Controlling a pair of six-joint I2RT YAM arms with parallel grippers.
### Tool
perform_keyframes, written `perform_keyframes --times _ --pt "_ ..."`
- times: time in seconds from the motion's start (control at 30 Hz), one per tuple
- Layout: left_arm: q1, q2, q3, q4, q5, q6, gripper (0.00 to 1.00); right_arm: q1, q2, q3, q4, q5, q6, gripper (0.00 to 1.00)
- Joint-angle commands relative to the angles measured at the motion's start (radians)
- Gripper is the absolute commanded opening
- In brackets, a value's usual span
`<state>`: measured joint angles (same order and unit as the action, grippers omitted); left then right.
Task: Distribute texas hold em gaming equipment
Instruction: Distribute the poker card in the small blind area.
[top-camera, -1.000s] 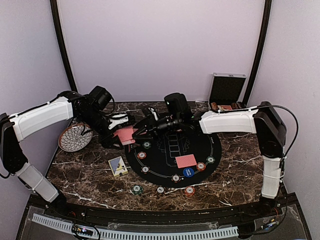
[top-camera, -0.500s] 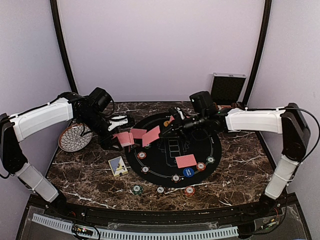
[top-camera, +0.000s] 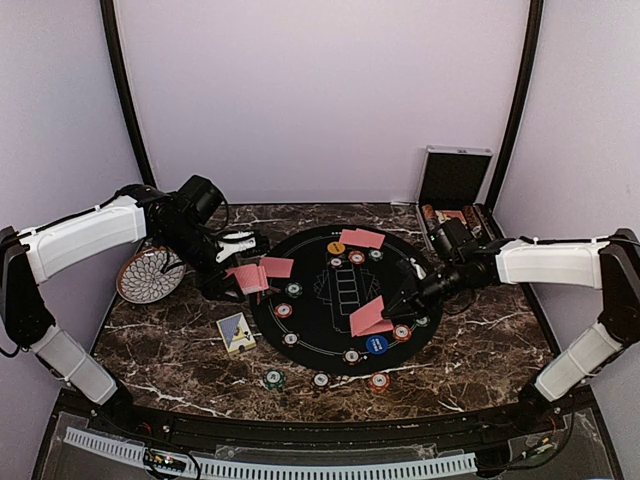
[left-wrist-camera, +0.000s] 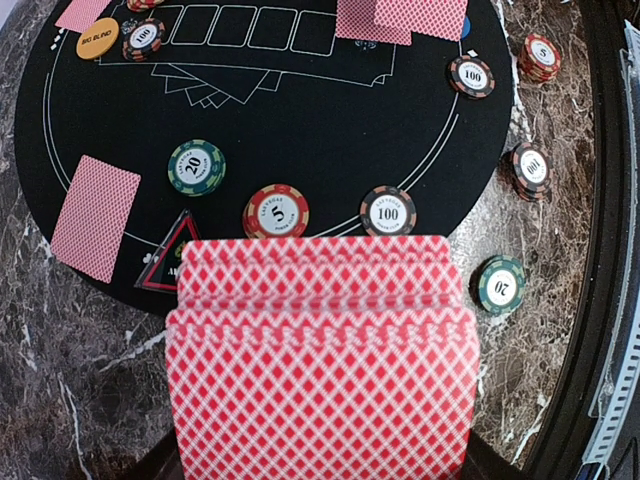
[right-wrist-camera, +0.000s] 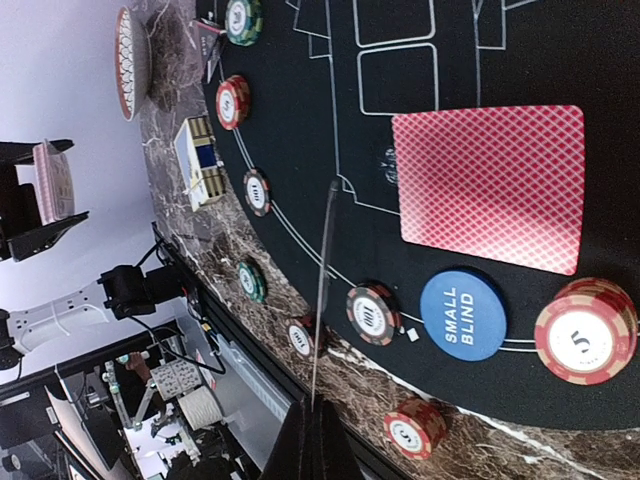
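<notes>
Over black felt (top-camera: 330, 312), right tool (right-wrist-camera: 314, 415) pinches one card (right-wrist-camera: 322, 300) (edge-on); left tool (top-camera: 238, 275) clamps the deck (left-wrist-camera: 320, 370).

Blue chip (right-wrist-camera: 463, 314) — "SMALL BLIND"

Left gripper (top-camera: 240, 278) clamped, arm bent inward from left; right gripper (top-camera: 397, 306) pinched closed, arm stretched low

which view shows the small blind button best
Right wrist: the blue small blind button lies close and unobstructed, with its lettering readable. Top external shows it only as a small blue disc. Left wrist shows at most a blue sliver near the top edge.
</notes>
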<state>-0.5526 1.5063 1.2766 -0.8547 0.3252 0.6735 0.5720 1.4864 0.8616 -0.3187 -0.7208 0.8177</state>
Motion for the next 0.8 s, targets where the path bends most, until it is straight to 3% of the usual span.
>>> perform_keyframes --times 0.0,0.43,0.67,0.7,0.77 --pt "0.002 -0.025 0.005 -0.015 0.029 0.012 0.00 -0.014 0.009 -0.007 -0.022 0.034 -0.061 0.00" --pt "0.003 -0.016 0.021 -0.027 0.042 0.012 0.00 -0.007 0.132 0.038 -0.006 0.070 -0.090 0.02" --pt "0.002 -0.016 0.023 -0.031 0.044 0.011 0.00 -0.008 0.084 0.095 -0.188 0.193 -0.172 0.29" --pt "0.002 -0.017 0.022 -0.031 0.047 0.010 0.00 -0.008 0.061 0.133 -0.258 0.259 -0.199 0.41" --pt "0.003 -0.017 0.021 -0.030 0.047 0.011 0.00 -0.008 0.054 0.160 -0.276 0.283 -0.206 0.48"
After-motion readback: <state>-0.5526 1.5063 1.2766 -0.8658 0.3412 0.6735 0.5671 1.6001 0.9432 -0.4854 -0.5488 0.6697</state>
